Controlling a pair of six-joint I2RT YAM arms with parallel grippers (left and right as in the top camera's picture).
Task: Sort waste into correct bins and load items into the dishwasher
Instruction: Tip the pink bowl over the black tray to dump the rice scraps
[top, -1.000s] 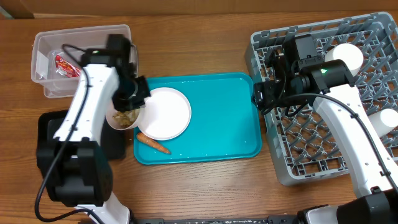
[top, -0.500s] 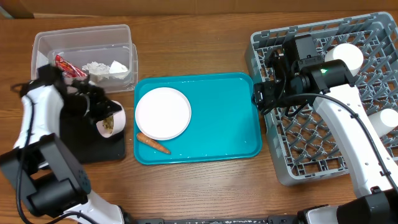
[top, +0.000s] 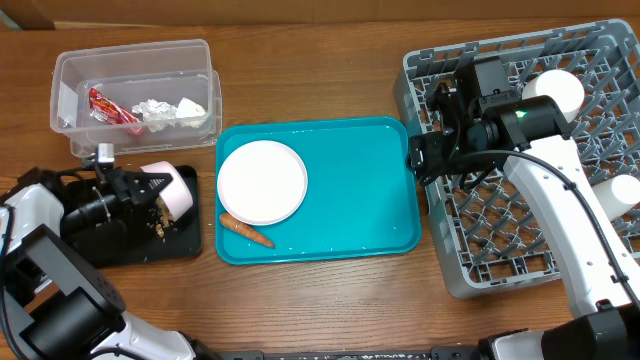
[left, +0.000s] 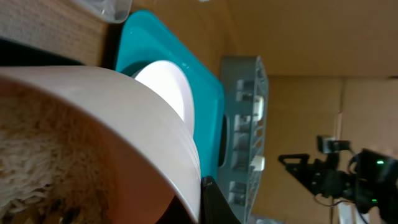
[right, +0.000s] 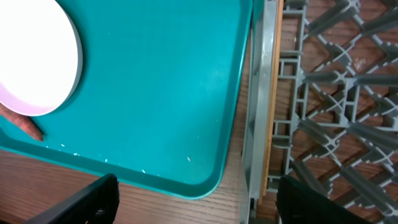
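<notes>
As left pincer (top: 148, 190) clamps the tipped bowl (top: 178, 190), right pincer (top: 417, 160) gapes wide, empty.

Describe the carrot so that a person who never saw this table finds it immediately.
Find the big teal tray in the middle. In its lower left corner in the overhead view, just below the white plate, lies the carrot: small, orange, the only tapered thing there.
</notes>
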